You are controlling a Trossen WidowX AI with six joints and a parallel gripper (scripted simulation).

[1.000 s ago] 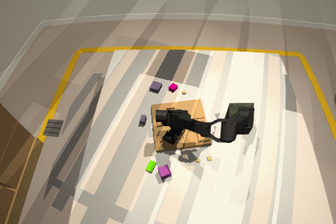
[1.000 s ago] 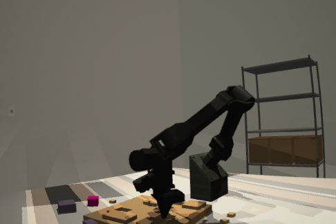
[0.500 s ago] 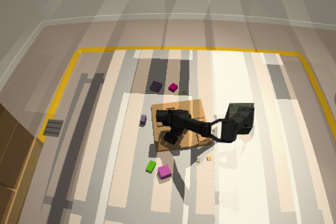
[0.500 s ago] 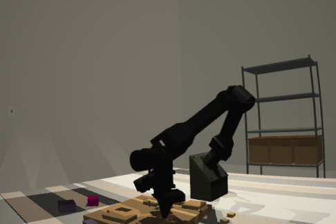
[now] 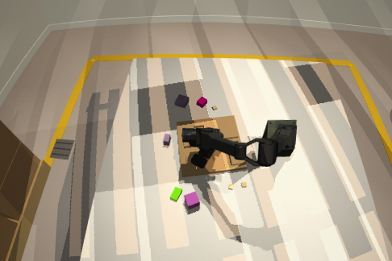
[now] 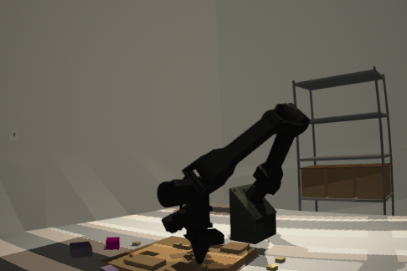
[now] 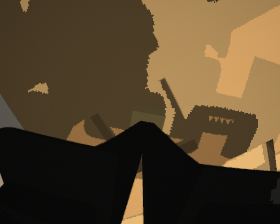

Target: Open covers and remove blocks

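Observation:
The wooden puzzle board (image 5: 189,171) (image 6: 250,256) (image 7: 190,30) lies under the arm. My gripper (image 6: 201,263) (image 7: 145,128) is shut and empty, pointing down with its tips low over the board; the arm hides them in the top view. An olive square piece (image 7: 149,119) shows just beyond the tips. Raised cover plates (image 6: 144,262) (image 6: 234,247) sit on the board; a dark opening (image 6: 154,253) shows. Off the board lie a dark purple block (image 5: 181,101) (image 6: 80,250), a crimson block (image 5: 202,101) (image 6: 112,242), a lavender block (image 5: 167,139), a green block (image 5: 176,193) and a violet block (image 5: 192,200).
Small tan pieces lie beside the board, one (image 5: 214,107) (image 6: 136,243) behind it and two (image 5: 231,187) (image 5: 243,184) in front in the top view. The arm's base (image 5: 282,138) (image 6: 252,221) stands right of the board. Strong shadows cross the board.

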